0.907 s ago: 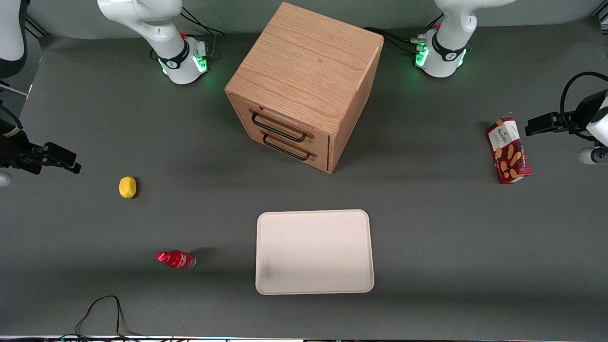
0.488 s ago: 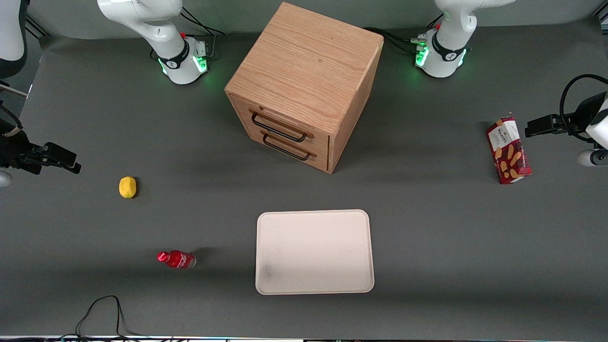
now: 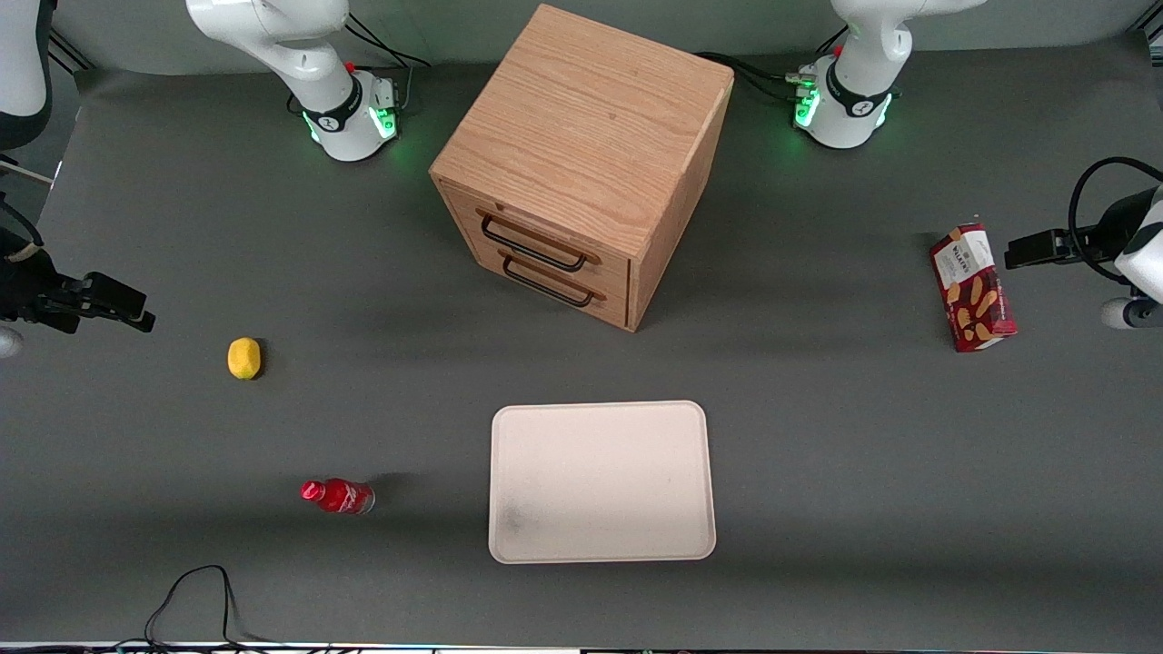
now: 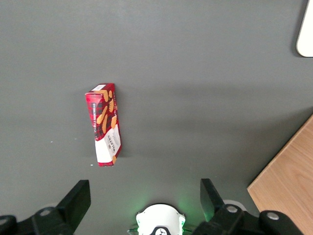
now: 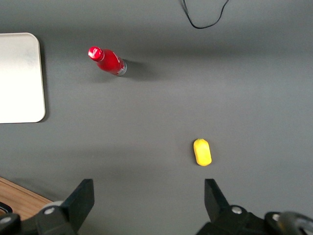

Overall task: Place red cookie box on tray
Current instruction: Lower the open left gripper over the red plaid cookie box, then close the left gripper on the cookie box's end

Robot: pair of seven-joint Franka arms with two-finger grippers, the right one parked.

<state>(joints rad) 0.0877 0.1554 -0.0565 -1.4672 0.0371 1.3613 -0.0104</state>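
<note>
The red cookie box [image 3: 971, 287] [image 4: 104, 125] lies flat near the working arm's end of the bench [image 3: 818, 436], with bare bench all round its edges. The claw [image 4: 143, 196] hovers above it, fingers spread wide and holding nothing. The tray [image 3: 601, 481] sits well apart, nearer the front camera.

Dark-red cookie box [image 3: 972, 288], cream tray [image 3: 601, 545]

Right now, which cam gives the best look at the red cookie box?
The left wrist view: the red cookie box lies flat and whole, below the open gripper, which hangs apart from it. The front view also shows the box whole but smaller, near the working arm's end, away from the tray. The right wrist view misses it.
</note>
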